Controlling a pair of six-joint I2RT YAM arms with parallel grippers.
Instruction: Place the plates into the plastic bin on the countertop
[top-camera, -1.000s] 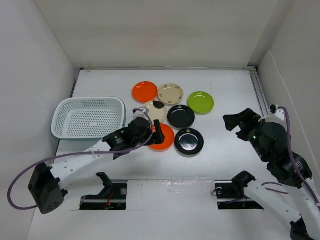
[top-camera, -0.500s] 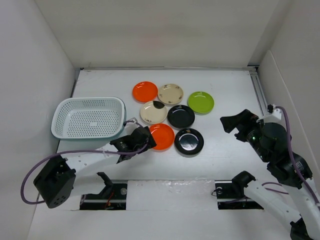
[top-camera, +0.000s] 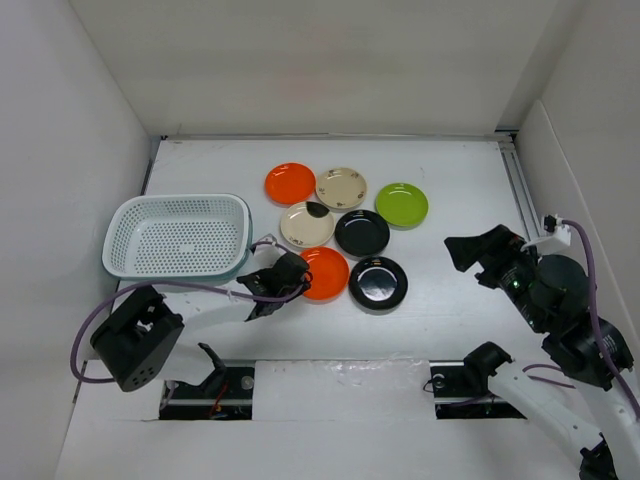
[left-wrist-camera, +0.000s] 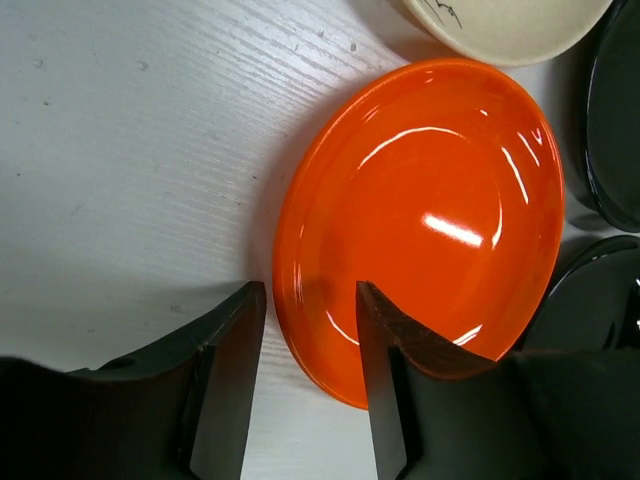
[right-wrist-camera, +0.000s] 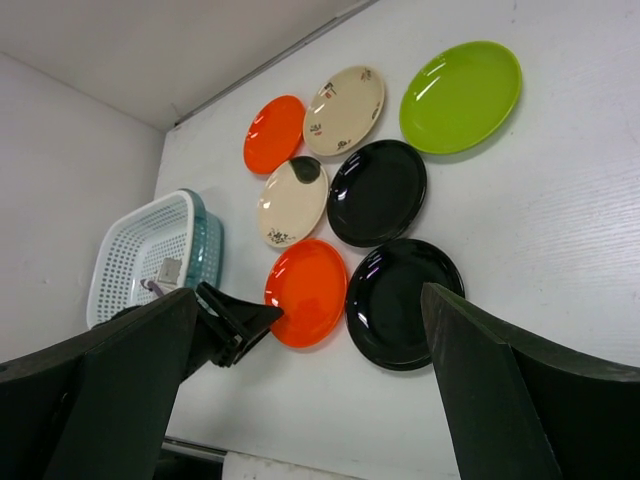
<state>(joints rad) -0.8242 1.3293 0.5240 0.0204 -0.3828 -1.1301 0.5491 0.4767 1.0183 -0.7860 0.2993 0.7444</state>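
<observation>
Seven plates lie on the white countertop: orange, beige, lime green, beige with a dark mark, black, black and a near orange plate. My left gripper is low at that near orange plate's left rim. In the left wrist view the left gripper straddles the rim: one finger on the table, the other over the plate, a slim gap remaining. My right gripper hangs wide open to the right, holding nothing. The plastic bin stands empty at the left.
White walls close in the counter at the left, back and right. The bin's right rim lies close to the left arm's wrist. A purple cable runs along the left arm. The plates sit tightly together.
My left gripper has come down to the near orange plate's left rim and its jaws have narrowed around that rim. The right gripper has barely shifted and stays wide open.
</observation>
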